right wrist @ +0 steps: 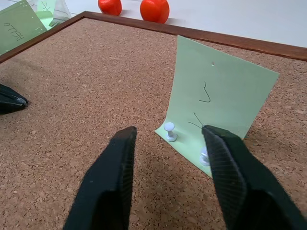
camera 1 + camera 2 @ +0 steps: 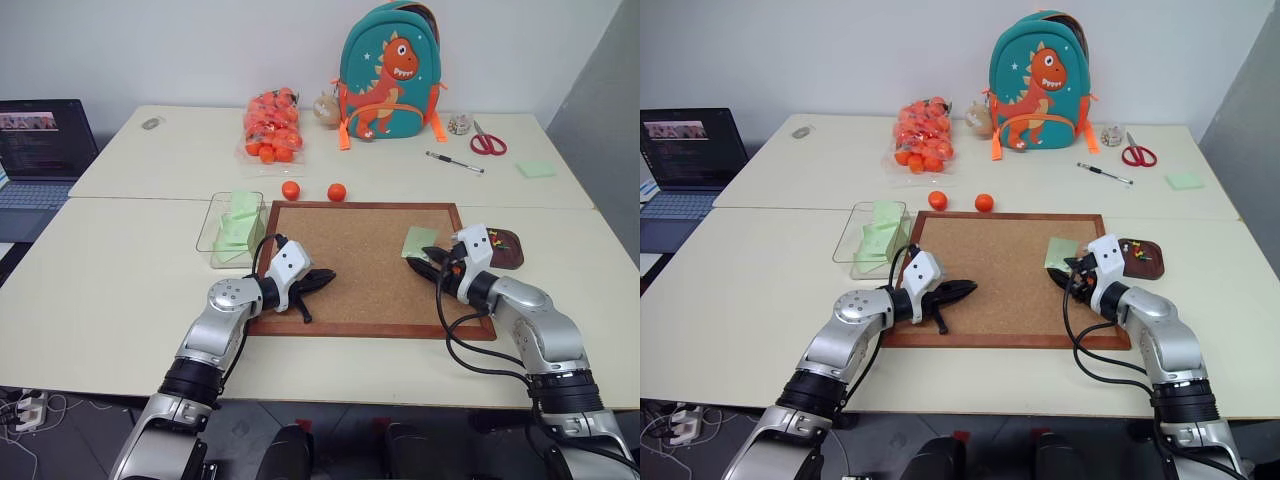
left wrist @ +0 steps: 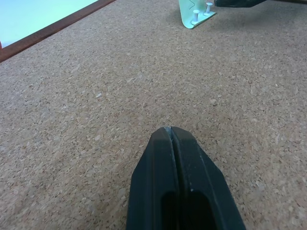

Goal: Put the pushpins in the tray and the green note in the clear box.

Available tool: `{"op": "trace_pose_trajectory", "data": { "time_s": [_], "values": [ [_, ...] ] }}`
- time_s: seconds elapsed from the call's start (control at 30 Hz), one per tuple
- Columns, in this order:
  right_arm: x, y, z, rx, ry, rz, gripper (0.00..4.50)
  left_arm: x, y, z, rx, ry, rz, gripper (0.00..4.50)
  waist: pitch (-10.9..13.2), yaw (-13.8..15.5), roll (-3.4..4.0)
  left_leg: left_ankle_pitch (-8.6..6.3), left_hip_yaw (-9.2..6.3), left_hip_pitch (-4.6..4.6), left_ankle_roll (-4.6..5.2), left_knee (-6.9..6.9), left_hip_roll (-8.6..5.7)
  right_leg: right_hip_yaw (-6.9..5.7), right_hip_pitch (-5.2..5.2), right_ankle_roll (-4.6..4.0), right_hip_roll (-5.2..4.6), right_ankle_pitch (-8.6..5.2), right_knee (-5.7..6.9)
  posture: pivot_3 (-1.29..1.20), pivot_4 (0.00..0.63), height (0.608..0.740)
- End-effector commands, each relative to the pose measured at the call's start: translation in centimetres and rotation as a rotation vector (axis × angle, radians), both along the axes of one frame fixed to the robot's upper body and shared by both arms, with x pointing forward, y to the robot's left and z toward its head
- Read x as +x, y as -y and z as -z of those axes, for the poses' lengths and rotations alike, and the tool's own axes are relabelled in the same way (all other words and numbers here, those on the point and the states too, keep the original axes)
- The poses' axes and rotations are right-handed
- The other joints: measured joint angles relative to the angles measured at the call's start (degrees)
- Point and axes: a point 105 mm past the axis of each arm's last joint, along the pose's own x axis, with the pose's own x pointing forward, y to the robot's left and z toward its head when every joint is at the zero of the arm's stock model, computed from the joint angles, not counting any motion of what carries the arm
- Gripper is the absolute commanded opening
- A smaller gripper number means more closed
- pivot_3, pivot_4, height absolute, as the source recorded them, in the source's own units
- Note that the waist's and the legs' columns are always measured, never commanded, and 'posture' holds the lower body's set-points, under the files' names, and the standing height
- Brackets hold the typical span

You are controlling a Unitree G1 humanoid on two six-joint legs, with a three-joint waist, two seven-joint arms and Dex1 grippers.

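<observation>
On the corkboard [image 2: 365,262], the green note [image 1: 218,98] stands curled up near the right edge, pinned by 2 white pushpins [image 1: 170,130]. The right hand [image 1: 170,165] is spread apart around the pins, grasping nothing. The left hand [image 3: 171,143] is clenched empty over the corkboard's left part. The tray [image 2: 1142,258] lies just right of the corkboard, the clear box [image 2: 217,228] just left.

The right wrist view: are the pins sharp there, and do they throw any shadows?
Right wrist view: the white pins and green note look sharp, with soft shadows on the corkboard; the near fingers are slightly blurred. Left wrist view: the same pins are small but clear, and the cork grain is crisp.
</observation>
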Motion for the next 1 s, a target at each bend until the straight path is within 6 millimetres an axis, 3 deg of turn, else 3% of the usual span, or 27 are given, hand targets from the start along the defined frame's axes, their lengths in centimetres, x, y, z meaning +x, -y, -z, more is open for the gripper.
{"op": "trace_pose_trajectory", "data": {
  "time_s": [0.03,0.27,0.67,0.9,1.0],
  "values": [
    [0.4,0.7,-1.3,-0.011,0.061,0.020,1.35,-1.3,0.6,2.6,0.043,-0.088,0.037,0.00,0.00,0.00,0.00,0.00,0.00,0.00,0.00,0.00,0.00,0.00,0.00,0.00,0.00,0.00,0.00,0.00,0.150,0.740],
    [0.6,1.4,-0.8,-0.067,0.069,0.041,0.02,-1.4,0.6,2.6,0.044,-0.089,0.039,0.00,0.00,-0.01,0.00,0.00,0.01,0.00,0.00,0.00,0.00,0.00,-0.01,0.00,0.00,0.00,0.00,0.00,0.150,0.740],
    [0.7,1.1,-1.6,-0.014,0.109,0.040,0.02,-1.4,0.6,2.7,0.046,-0.090,0.036,0.00,0.00,-0.03,0.00,0.00,0.01,0.00,0.00,0.00,0.00,0.00,-0.01,0.00,0.00,0.00,0.00,0.00,0.150,0.740],
    [-0.4,0.1,-2.8,0.027,0.151,-0.024,0.02,-1.3,0.5,2.7,0.046,-0.091,0.031,0.00,0.00,-0.03,0.00,0.00,0.00,0.00,0.00,0.00,0.01,0.00,-0.01,0.00,0.00,0.00,0.00,0.00,0.150,0.740],
    [-0.4,0.4,-2.7,-0.015,0.160,-0.010,0.72,-1.3,0.5,2.8,0.046,-0.092,0.031,0.00,0.00,-0.03,0.00,0.00,0.00,0.00,0.00,0.00,0.01,0.00,0.00,0.00,0.00,0.00,0.00,0.00,0.150,0.740]
  ]
}}
